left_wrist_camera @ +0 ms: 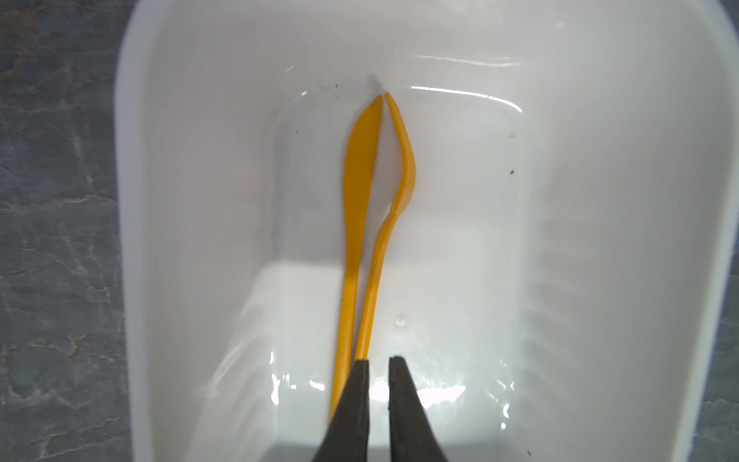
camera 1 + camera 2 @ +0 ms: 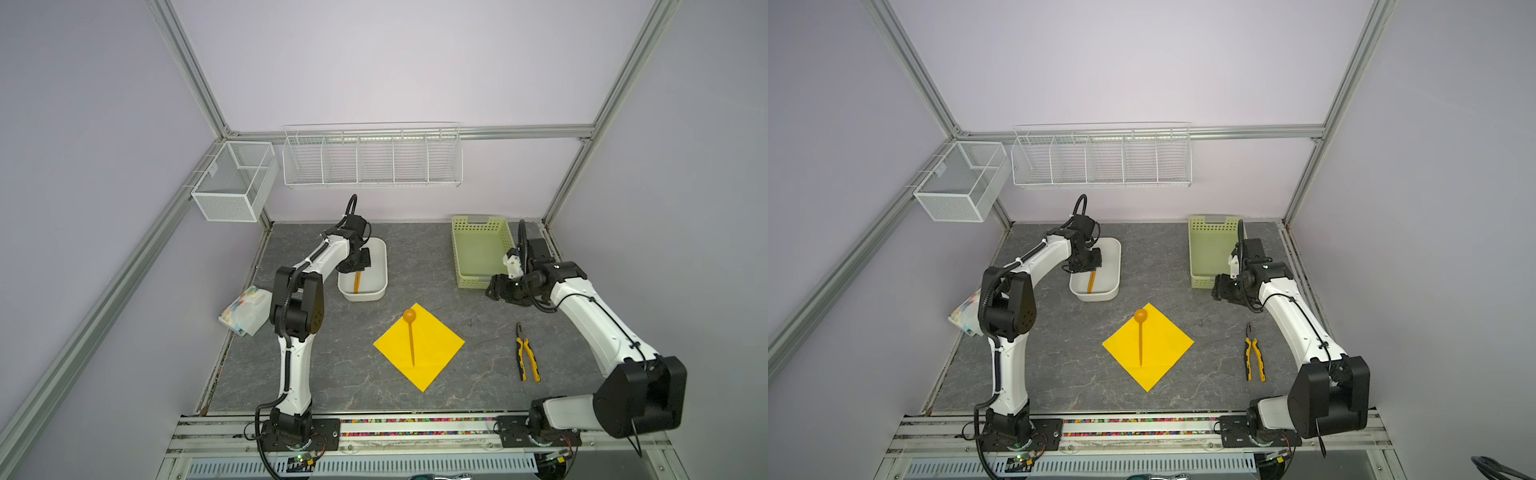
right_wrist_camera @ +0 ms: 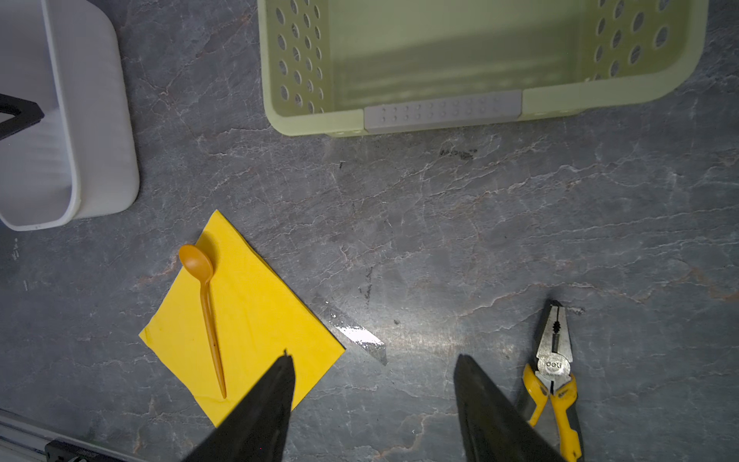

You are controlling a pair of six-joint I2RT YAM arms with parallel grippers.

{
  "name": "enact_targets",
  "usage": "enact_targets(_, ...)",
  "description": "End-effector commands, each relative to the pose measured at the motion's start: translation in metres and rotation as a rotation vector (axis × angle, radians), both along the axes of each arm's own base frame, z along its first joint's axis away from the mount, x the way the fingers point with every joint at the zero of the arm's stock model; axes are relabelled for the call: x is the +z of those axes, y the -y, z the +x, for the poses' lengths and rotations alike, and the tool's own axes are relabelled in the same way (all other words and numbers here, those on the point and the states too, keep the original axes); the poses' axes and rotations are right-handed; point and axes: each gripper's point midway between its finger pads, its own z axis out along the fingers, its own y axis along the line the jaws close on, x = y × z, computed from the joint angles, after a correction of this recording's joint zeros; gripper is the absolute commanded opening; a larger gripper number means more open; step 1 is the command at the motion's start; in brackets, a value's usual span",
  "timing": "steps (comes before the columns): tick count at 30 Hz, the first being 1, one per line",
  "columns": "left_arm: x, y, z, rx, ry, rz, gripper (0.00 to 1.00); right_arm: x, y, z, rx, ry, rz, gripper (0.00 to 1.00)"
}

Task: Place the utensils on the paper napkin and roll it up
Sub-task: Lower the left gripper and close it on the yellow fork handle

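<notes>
Our left fingers are nearly together inside the white tub, at 11 o'clock from the paper napkin, which already carries the spoon. The gap between them looks empty. The handles of the two remaining utensils sit beside one finger, so we may lift nothing. Our right fingers stand wide over the worktop.

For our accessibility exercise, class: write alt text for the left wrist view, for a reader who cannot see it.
Two orange utensils lie side by side in a white tub. The left claw, its dark fingers nearly together, sits at their handle ends; whether it grips either is unclear. Grey table shows beside the tub.
</notes>
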Motion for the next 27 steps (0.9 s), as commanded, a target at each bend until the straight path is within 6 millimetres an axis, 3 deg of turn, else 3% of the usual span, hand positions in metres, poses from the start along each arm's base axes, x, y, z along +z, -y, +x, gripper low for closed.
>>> enact_targets(1, -0.004, -0.001, 0.006, -0.009, -0.015, 0.003, 0.13, 0.001, -0.002, 0.003, 0.002, -0.007, -0.007, 0.67)
enact_targets(27, -0.046, -0.004, 0.008, 0.0, -0.085, 0.023, 0.12, -0.001, -0.004, -0.001, 0.015, -0.022, -0.025, 0.67)
